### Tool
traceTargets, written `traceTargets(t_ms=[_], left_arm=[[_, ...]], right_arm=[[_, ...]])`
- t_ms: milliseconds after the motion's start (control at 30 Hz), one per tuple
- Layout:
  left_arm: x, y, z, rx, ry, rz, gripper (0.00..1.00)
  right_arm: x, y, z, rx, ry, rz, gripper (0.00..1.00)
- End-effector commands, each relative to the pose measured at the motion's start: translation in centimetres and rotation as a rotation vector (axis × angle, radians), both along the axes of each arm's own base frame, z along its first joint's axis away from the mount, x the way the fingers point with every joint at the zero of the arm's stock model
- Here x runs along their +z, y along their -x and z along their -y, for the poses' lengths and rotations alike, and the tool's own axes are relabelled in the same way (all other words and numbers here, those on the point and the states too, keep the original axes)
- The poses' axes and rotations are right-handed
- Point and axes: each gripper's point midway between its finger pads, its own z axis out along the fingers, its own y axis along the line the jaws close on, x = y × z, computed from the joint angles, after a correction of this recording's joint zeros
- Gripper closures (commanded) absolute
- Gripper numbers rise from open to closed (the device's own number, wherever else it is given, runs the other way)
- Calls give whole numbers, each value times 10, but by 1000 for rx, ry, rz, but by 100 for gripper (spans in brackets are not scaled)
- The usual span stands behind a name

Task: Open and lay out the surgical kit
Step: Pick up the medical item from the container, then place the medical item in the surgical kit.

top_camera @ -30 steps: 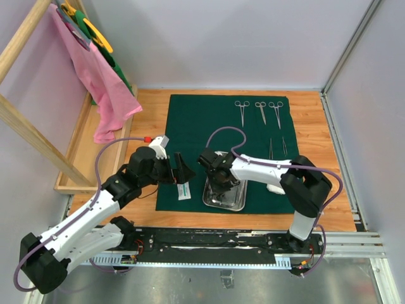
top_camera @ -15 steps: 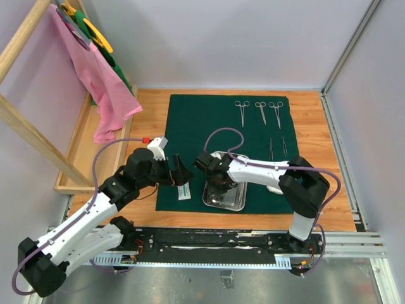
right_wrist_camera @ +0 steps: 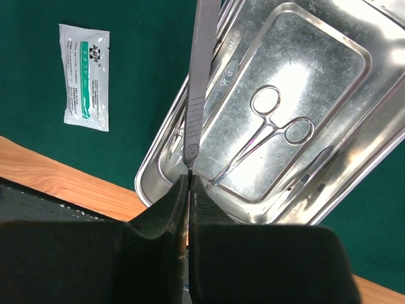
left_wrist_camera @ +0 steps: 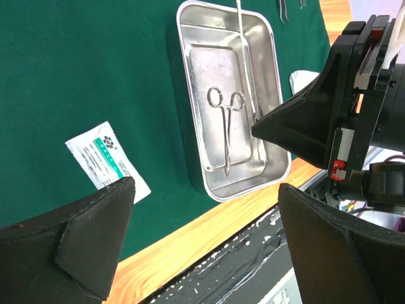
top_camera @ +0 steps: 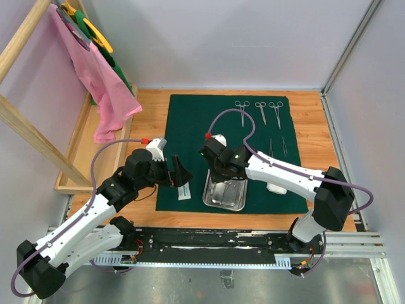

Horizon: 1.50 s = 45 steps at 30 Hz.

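1. The steel tray (top_camera: 228, 200) sits on the near part of the dark green cloth (top_camera: 190, 126). I see one clamp (right_wrist_camera: 269, 136) lying flat inside it.
2. The right gripper (right_wrist_camera: 190, 180) is over the tray's left side. Its jaws are pinched tight on the end of a slim flat steel tool (right_wrist_camera: 201, 76), and the rest of the tool sticks out over the tray. I can't tell if it touches the tray.
3. The left gripper (left_wrist_camera: 205, 187) hovers just left of the tray, jaws wide, nothing in them.
4. The small white packet (top_camera: 184, 190) lies on the cloth just left of the tray.
5. The white gauze wad (top_camera: 276, 187) is just right of the tray, partly hidden by the right arm.
6. The tweezers (top_camera: 271, 149) lie beyond the tray, to its right.
7. A row of three clamps (top_camera: 261, 111) lies well beyond the tray, at the cloth's far edge.
8. A pink cloth (top_camera: 104, 82) hangs on a wooden frame (top_camera: 31, 130), well left of the tray.
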Motion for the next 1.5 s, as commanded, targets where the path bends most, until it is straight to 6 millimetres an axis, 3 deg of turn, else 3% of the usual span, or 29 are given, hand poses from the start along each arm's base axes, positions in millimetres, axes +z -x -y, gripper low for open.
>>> traceTargets(t_ms=[0, 100, 267, 500, 667, 800, 1000, 1267, 1467], left_arm=[[11, 1, 1, -15, 11, 23, 1], [14, 0, 0, -9, 12, 29, 1], [15, -1, -2, 4, 9, 34, 1], [27, -5, -12, 73, 9, 56, 1], [33, -3, -15, 87, 22, 59, 1], [37, -1, -17, 92, 25, 63, 1], [37, 0, -19, 94, 26, 63, 1], [35, 2, -18, 90, 29, 57, 1], [34, 3, -18, 83, 30, 52, 1]], right_arm=[[-3, 0, 11, -10, 38, 2, 99], [5, -10, 11, -6, 25, 20, 99], [29, -54, 11, -15, -13, 66, 99], [21, -140, -24, -15, -41, 38, 99], [-7, -181, -52, -16, -38, -24, 99], [-39, -184, -57, -44, -21, -86, 99], [-74, -171, -55, -77, -12, -169, 99], [-97, -151, -42, -122, 12, -232, 99], [-107, -151, -35, -147, 15, -250, 99]])
